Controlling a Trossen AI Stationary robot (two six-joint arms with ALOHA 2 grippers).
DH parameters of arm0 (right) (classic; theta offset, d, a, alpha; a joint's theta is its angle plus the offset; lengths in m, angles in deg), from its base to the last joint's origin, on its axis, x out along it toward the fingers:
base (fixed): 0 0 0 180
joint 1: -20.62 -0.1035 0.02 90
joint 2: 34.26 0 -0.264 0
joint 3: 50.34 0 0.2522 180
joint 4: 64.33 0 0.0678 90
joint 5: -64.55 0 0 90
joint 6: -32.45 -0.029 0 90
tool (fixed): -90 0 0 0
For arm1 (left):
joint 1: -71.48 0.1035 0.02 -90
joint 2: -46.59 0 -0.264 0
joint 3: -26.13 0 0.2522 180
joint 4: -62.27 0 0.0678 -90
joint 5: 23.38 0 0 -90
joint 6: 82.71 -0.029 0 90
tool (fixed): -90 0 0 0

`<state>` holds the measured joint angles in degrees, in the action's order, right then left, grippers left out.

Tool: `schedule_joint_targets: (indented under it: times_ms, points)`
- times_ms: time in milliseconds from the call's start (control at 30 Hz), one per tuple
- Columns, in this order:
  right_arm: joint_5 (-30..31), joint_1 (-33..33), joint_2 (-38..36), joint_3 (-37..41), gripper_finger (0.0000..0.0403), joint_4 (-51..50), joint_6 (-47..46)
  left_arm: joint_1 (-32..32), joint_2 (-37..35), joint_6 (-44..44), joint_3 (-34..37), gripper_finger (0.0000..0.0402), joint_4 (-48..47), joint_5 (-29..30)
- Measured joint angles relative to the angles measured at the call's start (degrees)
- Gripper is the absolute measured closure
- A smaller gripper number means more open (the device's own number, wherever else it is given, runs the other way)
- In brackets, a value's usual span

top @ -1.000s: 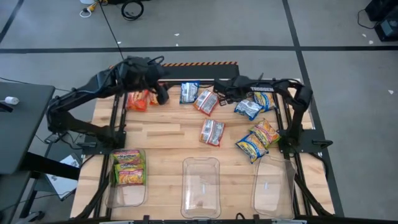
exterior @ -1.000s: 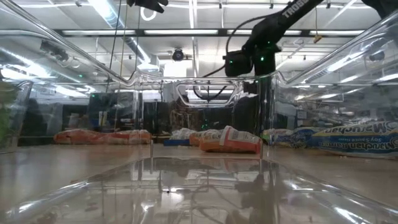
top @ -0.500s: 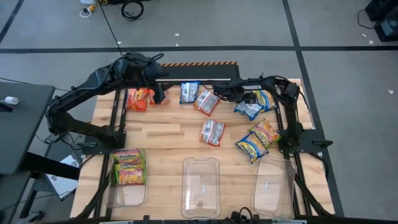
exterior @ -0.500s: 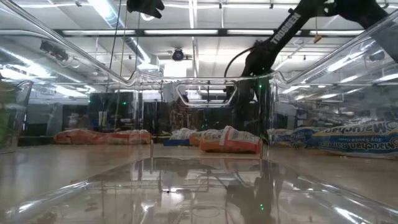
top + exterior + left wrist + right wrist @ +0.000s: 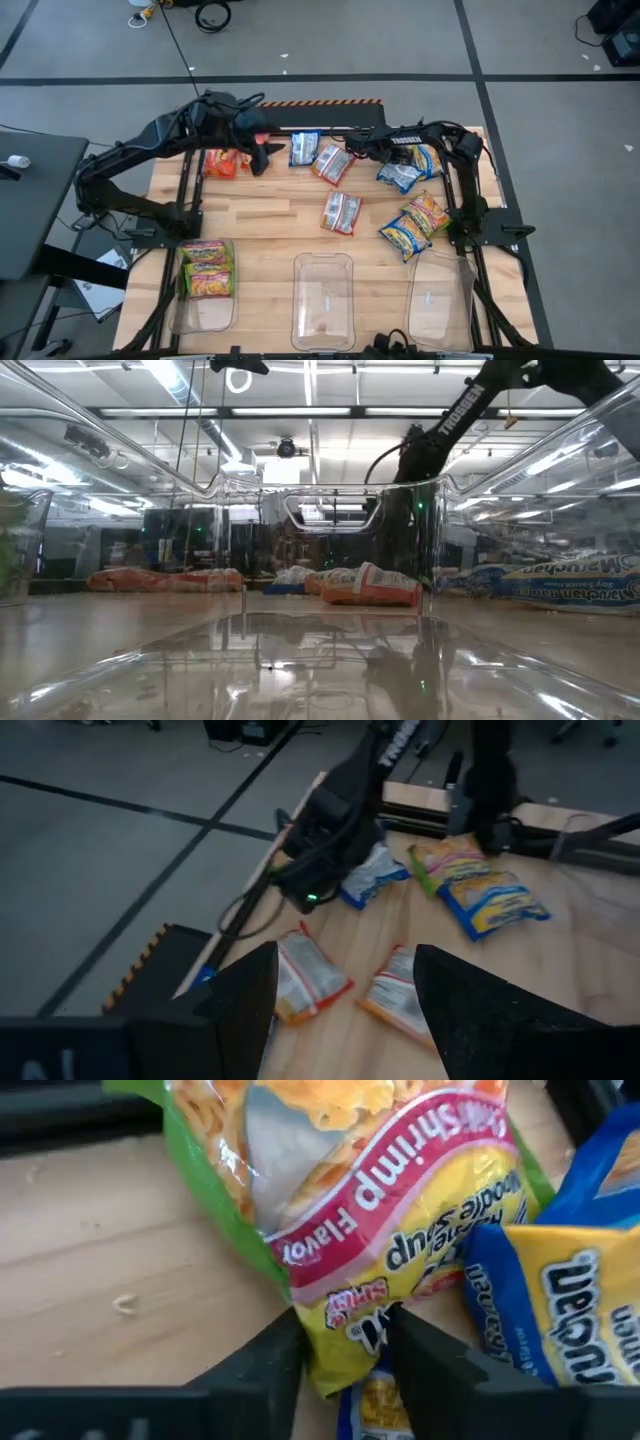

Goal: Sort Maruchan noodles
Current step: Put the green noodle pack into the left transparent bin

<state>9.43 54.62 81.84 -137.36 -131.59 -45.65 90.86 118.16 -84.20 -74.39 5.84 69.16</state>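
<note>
A: So how far along was the sorting?

B: Barely begun, by my reading. Only the left clear bin [image 5: 203, 312] held anything, green-yellow packets [image 5: 206, 270]. The middle bin [image 5: 322, 300] and right bin [image 5: 438, 305] had none.

A: And the rest of the Maruchan noodles?

B: Loose on the bench [image 5: 270, 225]. Orange-red packets [image 5: 222, 161] lay at the far left, one orange-red packet [image 5: 341, 212] sat alone mid-bench, and blue-and-yellow packets [image 5: 400, 175] clustered far right, with more green-yellow and blue ones just nearer.

A: What about the arms?

B: The left gripper [image 5: 262, 152] hovered by the far-left orange-red packets, fingers [image 5: 240, 1010] spread wide and gripping nothing. The right gripper [image 5: 340, 1342] was low over a green-yellow shrimp packet [image 5: 380, 1190] at the far right, fingers straddling its edge; whether it had clenched, I couldn't tell.
</note>
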Motion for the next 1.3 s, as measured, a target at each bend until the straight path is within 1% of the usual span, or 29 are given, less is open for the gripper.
schedule_joint_targets:
  times_ms: [167,233,300,367,467,600,667,800,833,933,1033,1167,1200,1300]
  points:
    - [-1.2,-0.8,-0.7,0.3,0.0337,0.3,2.3,-2.0,0.0,3.0,0.0,0.0169,-0.2,0.2]
    - [0.2,-2.0,-2.4,0.3,0.0371,0.7,3.1,-2.9,0.0,4.2,0.0,0.0172,-0.9,0.2]
    - [2.5,-3.1,-4.7,0.3,0.0388,1.3,3.8,-3.6,0.0,5.2,0.2,0.0172,-1.4,1.2]
    - [4.5,-4.1,-7.6,0.3,0.0385,2.1,5.2,-4.5,0.2,5.4,1.7,0.0172,-0.3,3.2]
    - [5.9,-5.0,-12.8,0.3,0.0370,2.5,6.1,-5.5,0.6,7.1,5.3,0.0173,1.6,5.6]
    - [6.1,-7.2,-20.8,0.3,0.0373,4.8,6.1,-7.8,0.3,10.2,11.7,0.0173,7.8,6.3]
    - [5.6,-9.0,-24.6,0.3,0.0380,7.6,6.1,-9.8,0.5,12.1,16.2,0.0173,13.8,7.1]
    - [3.5,-13.3,-30.3,0.3,0.0386,13.5,7.6,-14.1,1.0,18.8,25.3,0.0172,32.2,9.6]
    - [3.2,-14.5,-31.2,0.3,0.0384,14.8,7.6,-15.1,1.3,21.1,27.1,0.0172,35.4,10.1]
    - [3.1,-18.2,-32.9,0.3,0.0376,17.5,6.6,-18.5,3.2,25.8,30.9,0.0160,42.4,13.2]
    - [1.8,-21.5,-33.0,0.3,0.0374,20.8,5.1,-21.9,5.9,26.8,32.0,0.0137,45.6,18.8]
    - [0.2,-24.7,-31.3,0.2,0.0381,25.2,3.2,-24.9,12.0,24.2,32.1,0.0107,52.2,26.3]
    - [0.2,-25.4,-30.8,0.2,0.0382,26.4,3.0,-25.3,13.4,23.0,31.9,0.0102,54.6,27.9]
    - [-0.3,-26.6,-29.9,0.2,0.0382,29.5,2.9,-25.7,17.5,19.6,31.9,0.0098,57.9,33.9]
